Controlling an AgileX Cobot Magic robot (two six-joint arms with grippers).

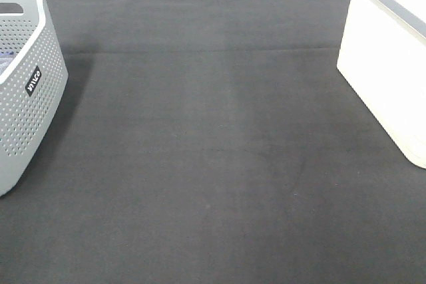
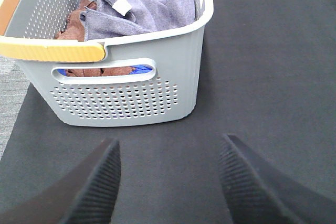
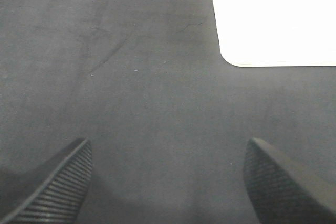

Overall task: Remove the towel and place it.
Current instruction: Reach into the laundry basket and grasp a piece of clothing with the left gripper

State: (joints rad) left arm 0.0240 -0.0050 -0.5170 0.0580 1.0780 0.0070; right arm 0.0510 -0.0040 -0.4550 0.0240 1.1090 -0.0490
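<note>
Risk, basket wall: my left fingers (image 2: 100, 182) sit low and short of the grey perforated basket (image 2: 131, 103). If I drive straight in at 12 o'clock without lifting, I judge they will hit the wall or the yellow handle (image 2: 52, 51) and shove the basket.
Risk, wrong cloth: the towel (image 2: 142, 9) lies crumpled on top, partly over a brown cloth (image 2: 73, 22). A deep pinch could bring both out.
Risk, snag: a trailing corner could catch the rim as the towel comes up and tip the light basket.
Towel location: inside the basket, at the far end from my left fingers, white tag (image 2: 122, 7) facing up.
Left fingers: spread, nothing between them, over bare table (image 1: 213, 164).
Left arm pose: wrist tilted forward and down, facing the basket's handle-slot side, where something blue (image 2: 139, 68) shows through the slot.
Right fingers (image 3: 58, 187): spread wide, empty.
Right arm pose: aimed down at the table, close beside a corner of the white bin (image 3: 273, 19).
Overhead layout: basket at 9 o'clock, bin at 2 o'clock, neither arm in frame.
</note>
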